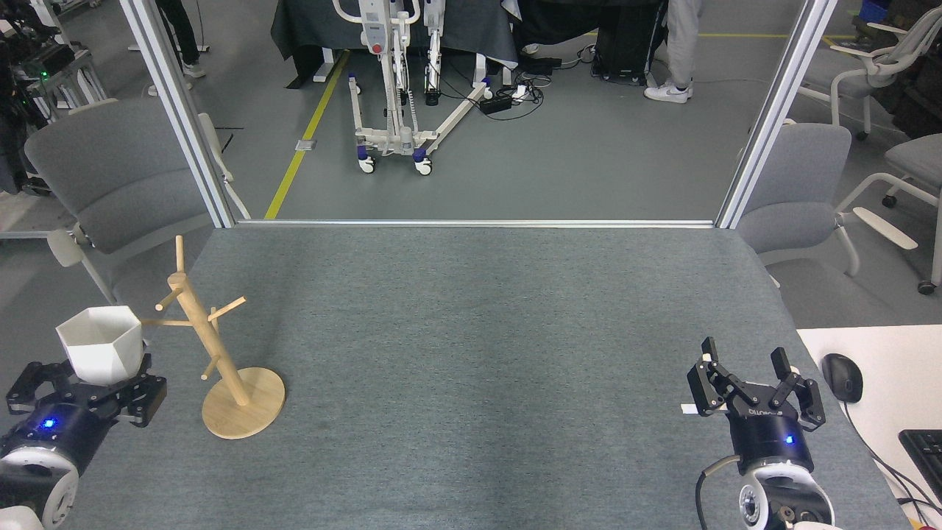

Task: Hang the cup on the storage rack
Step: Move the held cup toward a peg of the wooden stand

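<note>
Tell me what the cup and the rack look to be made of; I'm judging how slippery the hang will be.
The cup looks like matte white ceramic or moulded plastic: flat facets, no glare, so either is possible. The left end effector holds it by the base. The storage rack looks like light unpainted wood, perhaps bamboo: pale tan, smooth round pegs and a flat disc base with a dull finish.

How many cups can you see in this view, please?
1. The white cup is held upright in the left gripper, left of the storage rack. None hangs on the rack's pegs.
</note>
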Motion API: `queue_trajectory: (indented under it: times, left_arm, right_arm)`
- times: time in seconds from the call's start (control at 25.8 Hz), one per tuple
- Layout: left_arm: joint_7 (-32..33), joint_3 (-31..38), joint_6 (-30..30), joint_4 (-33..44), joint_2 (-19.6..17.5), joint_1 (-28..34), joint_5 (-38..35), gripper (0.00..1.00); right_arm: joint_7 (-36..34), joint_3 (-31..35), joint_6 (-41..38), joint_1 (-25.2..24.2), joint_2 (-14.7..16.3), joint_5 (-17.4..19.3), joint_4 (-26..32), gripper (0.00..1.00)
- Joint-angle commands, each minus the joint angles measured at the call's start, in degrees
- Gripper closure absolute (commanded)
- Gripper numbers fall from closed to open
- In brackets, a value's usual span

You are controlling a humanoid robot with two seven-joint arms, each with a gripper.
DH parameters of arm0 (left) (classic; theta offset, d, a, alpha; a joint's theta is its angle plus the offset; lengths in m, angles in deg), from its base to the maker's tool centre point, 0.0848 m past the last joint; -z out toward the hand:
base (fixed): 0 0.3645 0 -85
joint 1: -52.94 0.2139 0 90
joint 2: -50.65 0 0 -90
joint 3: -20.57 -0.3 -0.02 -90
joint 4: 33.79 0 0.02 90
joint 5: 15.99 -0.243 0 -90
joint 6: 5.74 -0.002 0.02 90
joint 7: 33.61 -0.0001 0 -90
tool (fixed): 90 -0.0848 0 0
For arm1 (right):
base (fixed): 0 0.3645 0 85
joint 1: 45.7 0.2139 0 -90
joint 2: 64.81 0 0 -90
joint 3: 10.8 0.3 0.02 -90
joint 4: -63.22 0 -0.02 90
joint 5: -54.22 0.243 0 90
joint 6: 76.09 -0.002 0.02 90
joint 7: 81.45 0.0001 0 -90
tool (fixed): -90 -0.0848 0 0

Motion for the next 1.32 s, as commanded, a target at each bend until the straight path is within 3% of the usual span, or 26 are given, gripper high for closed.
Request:
queue_trajectory:
  times: [0.0, 1.08, 1.16, 1.28]
  left_arm:
    - [0.25, -0.08, 0.09, 0.35, -0.05, -0.12, -0.08, 1.00]
    - [1.92, -6.14, 0.09, -0.26, 0.65, 0.06, -1.40, 1.00]
    - [2.01, -6.14, 0.00, -0.44, 0.74, 0.32, -1.40, 0.90]
    - [1.74, -6.14, 0.09, -0.62, 0.65, 0.67, -1.31, 0.87]
  right_arm:
    - [-0.16, -0.04, -0.01, -0.09, -0.02, 0.00, 0.00, 0.01]
    - [-0.25, 0.23, -0.28, 0.35, 0.16, -0.09, 0.09, 0.01]
    - [-0.16, 0.23, -0.28, 0.35, 0.16, -0.09, 0.09, 0.01]
    - [-0.16, 0.23, -0.19, 0.35, 0.16, -0.09, 0.09, 0.01]
